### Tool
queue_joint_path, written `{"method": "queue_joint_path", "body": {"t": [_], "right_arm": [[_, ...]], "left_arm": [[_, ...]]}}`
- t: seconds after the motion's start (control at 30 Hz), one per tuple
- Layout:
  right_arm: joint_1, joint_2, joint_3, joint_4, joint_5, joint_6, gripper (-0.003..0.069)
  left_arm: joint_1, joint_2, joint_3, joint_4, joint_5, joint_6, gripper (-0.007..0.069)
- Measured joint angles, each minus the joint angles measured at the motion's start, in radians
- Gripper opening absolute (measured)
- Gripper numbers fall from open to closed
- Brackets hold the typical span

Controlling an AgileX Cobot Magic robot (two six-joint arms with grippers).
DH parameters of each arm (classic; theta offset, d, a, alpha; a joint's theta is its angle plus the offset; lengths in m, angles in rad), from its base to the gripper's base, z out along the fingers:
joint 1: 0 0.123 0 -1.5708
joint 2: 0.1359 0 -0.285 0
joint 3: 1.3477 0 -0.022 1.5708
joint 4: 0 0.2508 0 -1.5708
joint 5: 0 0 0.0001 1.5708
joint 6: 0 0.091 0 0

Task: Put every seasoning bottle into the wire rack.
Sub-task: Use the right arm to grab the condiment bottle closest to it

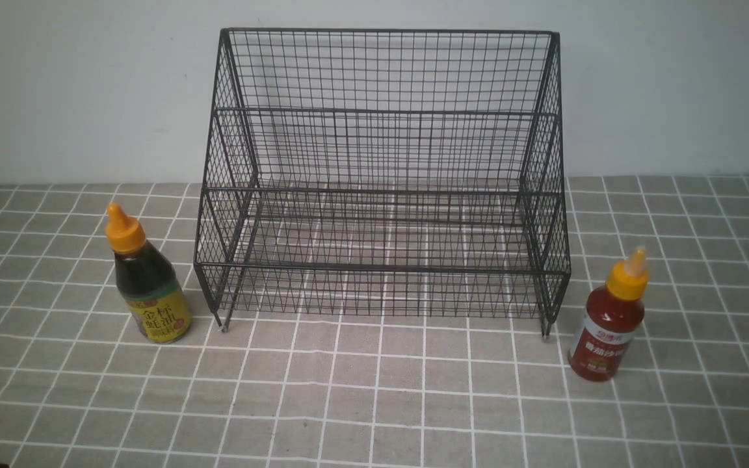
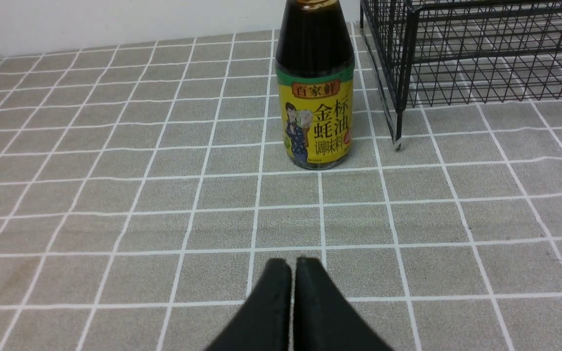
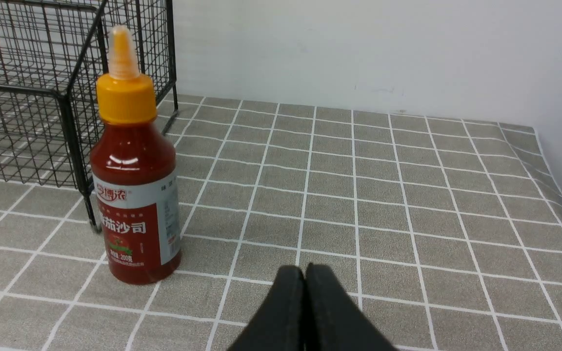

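The black wire rack (image 1: 381, 188) stands at the middle back of the table, both tiers holding nothing. A dark brown seasoning bottle (image 1: 148, 279) with a yellow-green label stands upright just left of the rack's front leg. In the left wrist view that dark bottle (image 2: 315, 92) stands ahead of my left gripper (image 2: 292, 263), which is shut and holds nothing. A red seasoning bottle (image 1: 610, 318) with a white-red label stands upright right of the rack. Seen from the right wrist, the red bottle (image 3: 134, 185) is apart from my shut right gripper (image 3: 304, 270). Neither gripper shows in the front view.
A grey cloth with a white grid (image 1: 374, 396) covers the table. A pale wall (image 1: 56, 84) rises right behind the rack. In the right wrist view the cloth (image 3: 549, 161) curls up against a wall at the far side.
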Motion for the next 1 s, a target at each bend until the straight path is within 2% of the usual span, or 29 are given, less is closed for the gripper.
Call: {"method": "queue_joint_path", "body": {"t": [0.03, 0.1, 0.2, 0.23, 0.27, 0.3, 0.4, 0.53, 0.7, 0.73, 0.8, 0.83, 0.93, 0.97, 1.0], "right_arm": [[0.0, 0.0, 0.0, 0.007, -0.003, 0.002, -0.0015], [0.001, 0.0, 0.005, 0.096, -0.059, 0.034, -0.0015], [0.001, 0.0, 0.005, 0.294, -0.18, 0.111, -0.0015], [0.001, 0.0, 0.005, 0.421, -0.243, 0.159, -0.0015], [0.001, 0.0, 0.005, 0.458, -0.251, 0.165, -0.0015], [0.001, 0.0, 0.005, 0.581, -0.301, 0.2, -0.0015], [0.001, 0.0, 0.005, 0.77, -0.383, 0.197, -0.0015], [0.001, 0.0, -0.002, 0.919, -0.438, 0.164, -0.0015], [0.001, 0.028, -0.174, 0.866, -0.222, 0.037, -0.0015], [0.001, 0.117, -0.303, 0.801, -0.093, -0.018, -0.0015], [0.001, 0.182, -0.38, 0.763, -0.012, -0.039, -0.0015], [0.001, 0.303, -0.525, 0.692, 0.154, -0.06, -0.0015], [0.001, 0.542, -0.731, 0.557, 0.428, -0.065, -0.0014], [0.001, 0.645, -0.829, 0.5, 0.57, -0.056, -0.0013], [0.001, 0.712, -0.868, 0.463, 0.623, -0.046, -0.0013]], "left_arm": [[0.0, 0.0, 0.0, 0.0, 0.0, 0.0, -0.0007], [0.0, 0.0, 0.0, 0.0, 0.0, 0.0, -0.0007], [0.0, 0.0, 0.0, 0.0, 0.0, 0.0, -0.0007], [0.0, 0.0, 0.0, 0.0, 0.0, 0.0, -0.0007], [0.0, 0.0, 0.0, 0.0, 0.0, 0.0, -0.0007], [0.0, 0.0, 0.0, 0.0, 0.0, 0.0, -0.0007], [0.0, 0.0, 0.0, 0.0, 0.0, 0.0, -0.0007], [0.0, 0.0, 0.0, 0.0, 0.0, 0.0, -0.0007], [0.0, 0.0, 0.0, 0.0, 0.0, 0.0, -0.0007], [0.0, 0.0, 0.0, 0.0, 0.0, 0.0, -0.0007], [0.0, 0.0, 0.0, 0.0, 0.0, 0.0, -0.0007], [0.0, 0.0, 0.0, 0.0, 0.0, 0.0, -0.0007], [0.0, 0.0, 0.0, 0.0, 0.0, 0.0, -0.0007], [0.0, 0.0, 0.0, 0.0, 0.0, 0.0, -0.0007], [0.0, 0.0, 0.0, 0.0, 0.0, 0.0, -0.0007]]}}
